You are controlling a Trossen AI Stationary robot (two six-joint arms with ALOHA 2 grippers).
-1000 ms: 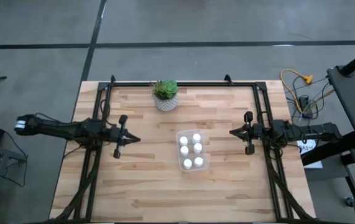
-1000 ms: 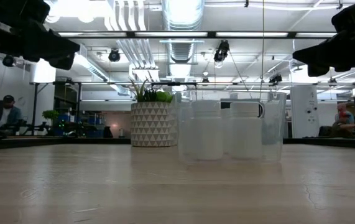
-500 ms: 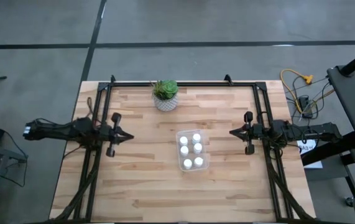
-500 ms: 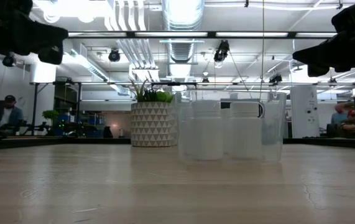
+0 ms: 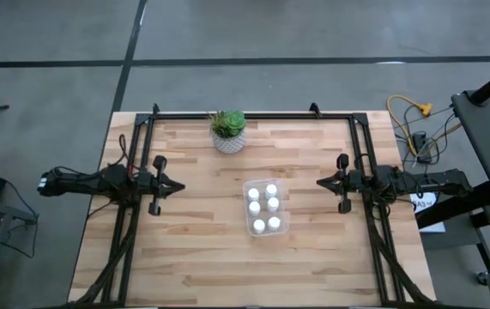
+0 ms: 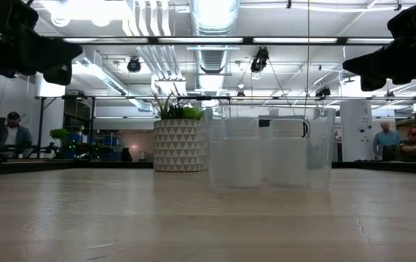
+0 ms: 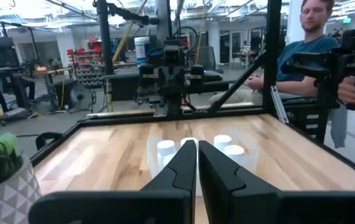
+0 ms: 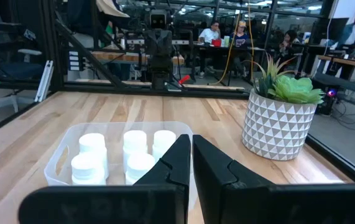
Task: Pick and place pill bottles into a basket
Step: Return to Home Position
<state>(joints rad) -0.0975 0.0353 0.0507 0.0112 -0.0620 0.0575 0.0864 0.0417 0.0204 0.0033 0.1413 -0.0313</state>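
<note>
- The left gripper [image 5: 178,185] and right gripper [image 5: 320,181] hang over opposite sides of the table [image 5: 193,257] in the high view, both well apart from the clear basket [image 5: 248,185] — six pill bottles [image 5: 272,203] stand inside it.
- Low view: the bottles stand upright in the basket, with a patterned plant pot [image 6: 180,145] showing beside it.
- Left wrist view: its fingers are pressed together, empty, pointing toward the basket.
- Right wrist view — likewise closed on nothing, with the basket near.
</note>
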